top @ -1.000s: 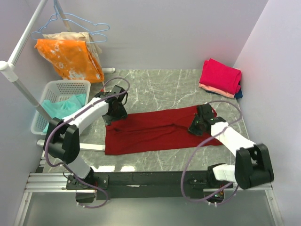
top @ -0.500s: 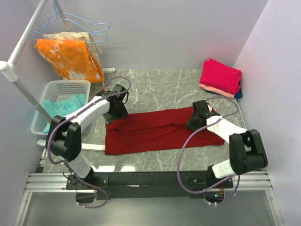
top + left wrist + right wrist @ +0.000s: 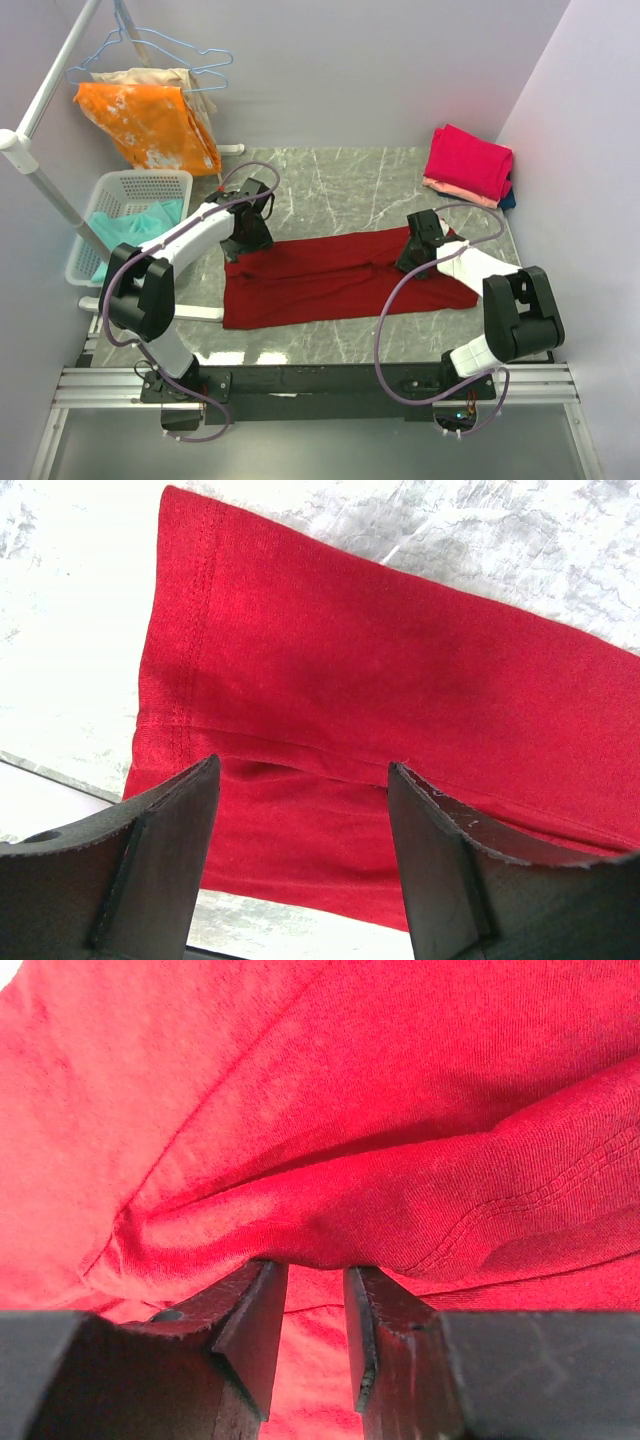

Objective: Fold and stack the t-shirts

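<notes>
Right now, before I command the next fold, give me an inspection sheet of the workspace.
Surface: grey marbled table, no spills seen.
Job's things: maroon t-shirt lies as a long strip across the middle; stack at the far right corner, pink t-shirt over peach t-shirt over dark blue t-shirt; teal t-shirt in the basket, left.
Clutter: nothing seen.
Grippers: left gripper open over the strip's left end; right gripper at its right end, jaws slightly apart, cloth ridge at the tips.
Cables: purple cable loops over the shirt's right part.
Surroundings: hangers and orange cloth, far left.
</notes>
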Controlling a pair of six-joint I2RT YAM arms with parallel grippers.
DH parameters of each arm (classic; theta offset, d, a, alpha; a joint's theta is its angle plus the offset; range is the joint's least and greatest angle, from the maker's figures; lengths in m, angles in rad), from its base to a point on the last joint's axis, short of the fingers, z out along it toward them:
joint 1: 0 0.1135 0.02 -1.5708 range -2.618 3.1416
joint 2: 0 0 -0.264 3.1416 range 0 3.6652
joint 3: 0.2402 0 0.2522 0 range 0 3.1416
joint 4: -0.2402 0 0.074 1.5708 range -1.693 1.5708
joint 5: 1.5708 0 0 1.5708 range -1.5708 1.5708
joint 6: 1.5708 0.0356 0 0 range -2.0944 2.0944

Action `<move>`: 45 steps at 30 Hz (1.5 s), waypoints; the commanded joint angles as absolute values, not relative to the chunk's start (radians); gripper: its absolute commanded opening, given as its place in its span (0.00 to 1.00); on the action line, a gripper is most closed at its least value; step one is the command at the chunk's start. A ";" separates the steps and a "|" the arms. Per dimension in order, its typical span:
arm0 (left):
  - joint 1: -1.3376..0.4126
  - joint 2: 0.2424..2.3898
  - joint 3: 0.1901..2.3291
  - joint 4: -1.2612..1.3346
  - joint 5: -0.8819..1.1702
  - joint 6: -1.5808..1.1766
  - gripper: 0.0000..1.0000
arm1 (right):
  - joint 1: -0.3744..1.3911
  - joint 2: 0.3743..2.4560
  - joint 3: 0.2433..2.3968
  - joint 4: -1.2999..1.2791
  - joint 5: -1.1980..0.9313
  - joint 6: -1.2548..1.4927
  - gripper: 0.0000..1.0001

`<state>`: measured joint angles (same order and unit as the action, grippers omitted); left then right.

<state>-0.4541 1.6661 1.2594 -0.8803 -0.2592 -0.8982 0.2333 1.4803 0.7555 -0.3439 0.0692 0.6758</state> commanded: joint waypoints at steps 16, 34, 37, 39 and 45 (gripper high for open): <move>-0.457 1.666 1.278 -0.881 -0.279 -0.879 0.72 | 0.241 1.488 0.816 -0.328 0.095 0.689 0.00; -0.463 1.646 1.239 -0.862 -0.267 -0.887 0.72 | 0.262 1.247 0.773 -0.456 0.017 0.709 0.00; -0.466 1.641 1.238 -0.868 -0.271 -0.890 0.72 | 0.267 1.278 0.765 -0.449 0.012 0.713 0.16; -0.468 1.635 1.238 -0.870 -0.273 -0.891 0.72 | 0.270 1.284 0.755 -0.440 0.020 0.719 0.24; -0.472 1.629 1.236 -0.873 -0.276 -0.899 0.72 | 0.270 1.308 0.758 -0.419 0.060 0.707 0.27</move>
<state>-0.4641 1.6661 1.2381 -0.8768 -0.2596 -0.8959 0.2623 1.2896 0.7509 -0.4404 0.0200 0.7136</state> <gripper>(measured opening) 0.724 0.263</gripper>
